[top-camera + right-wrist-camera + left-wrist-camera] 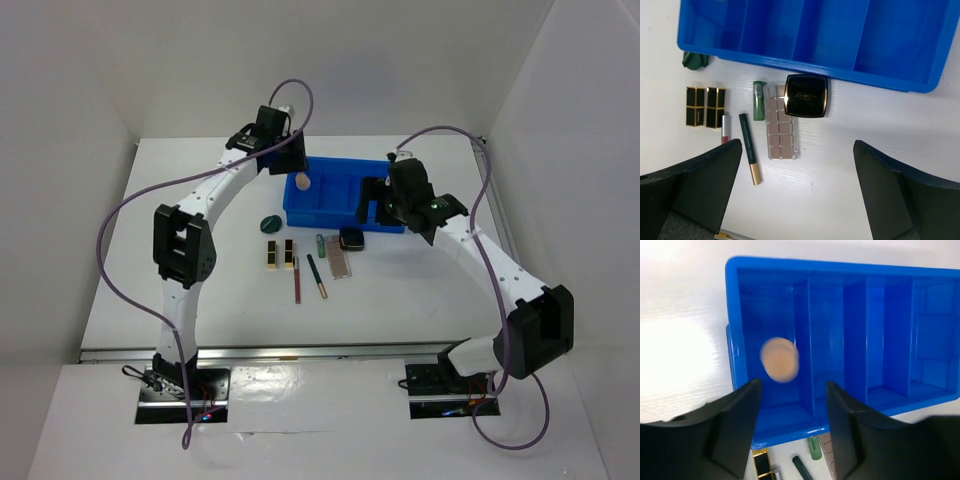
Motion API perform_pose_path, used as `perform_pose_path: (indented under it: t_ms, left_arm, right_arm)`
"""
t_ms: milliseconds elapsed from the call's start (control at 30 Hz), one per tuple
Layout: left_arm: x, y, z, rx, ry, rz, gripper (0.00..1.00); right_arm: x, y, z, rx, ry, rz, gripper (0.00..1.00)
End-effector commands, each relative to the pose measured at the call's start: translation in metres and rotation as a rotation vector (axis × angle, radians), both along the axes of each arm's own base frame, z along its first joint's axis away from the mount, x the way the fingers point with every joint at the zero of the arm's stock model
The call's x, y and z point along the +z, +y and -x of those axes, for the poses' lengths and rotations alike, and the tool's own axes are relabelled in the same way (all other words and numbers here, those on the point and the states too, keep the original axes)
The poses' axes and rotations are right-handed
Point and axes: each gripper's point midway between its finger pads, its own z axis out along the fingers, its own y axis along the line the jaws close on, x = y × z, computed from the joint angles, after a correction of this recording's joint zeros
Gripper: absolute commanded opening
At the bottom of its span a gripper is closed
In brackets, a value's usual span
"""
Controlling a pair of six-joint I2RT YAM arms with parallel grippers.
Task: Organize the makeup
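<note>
Bin: I see the blue bin (320,224) at upper centre of the top view, split into compartments.
Bin contents: peach egg sponge (780,359) in the far-left compartment, blurred.
Left claw: left gripper (794,385) above that compartment, jaws apart, holding nothing.
Right claw: right gripper (798,150) spread wide, holding nothing.
Table (420,290), below the bin: dark green sponge (696,60), two black-gold lipsticks (695,106), green tube (758,100), pinkish palette (781,132) with the black square compact (806,95) overlapping its upper end, two thin pencils (749,148).

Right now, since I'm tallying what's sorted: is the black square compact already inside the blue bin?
No, the black square compact lies on the table outside the blue bin, near its front wall.
</note>
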Motion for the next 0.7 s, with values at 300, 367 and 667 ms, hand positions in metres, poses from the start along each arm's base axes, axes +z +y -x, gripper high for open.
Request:
perform_pose_path:
  t_ms: [300, 367, 667]
  left_arm:
    - [0.095, 0.018, 0.022, 0.034, -0.173, -0.011, 0.50]
    - [0.078, 0.034, 0.037, 0.068, -0.150, -0.063, 0.29]
    - [-0.025, 0.097, 0.102, 0.065, 0.093, -0.172, 0.36]
  right_arm:
    - [0.014, -0.020, 0.007, -0.065, -0.006, 0.041, 1.00]
    - [0.011, -0.021, 0.009, -0.065, -0.007, 0.041, 1.00]
    - [0.011, -0.022, 0.009, -0.057, -0.004, 0.038, 1.00]
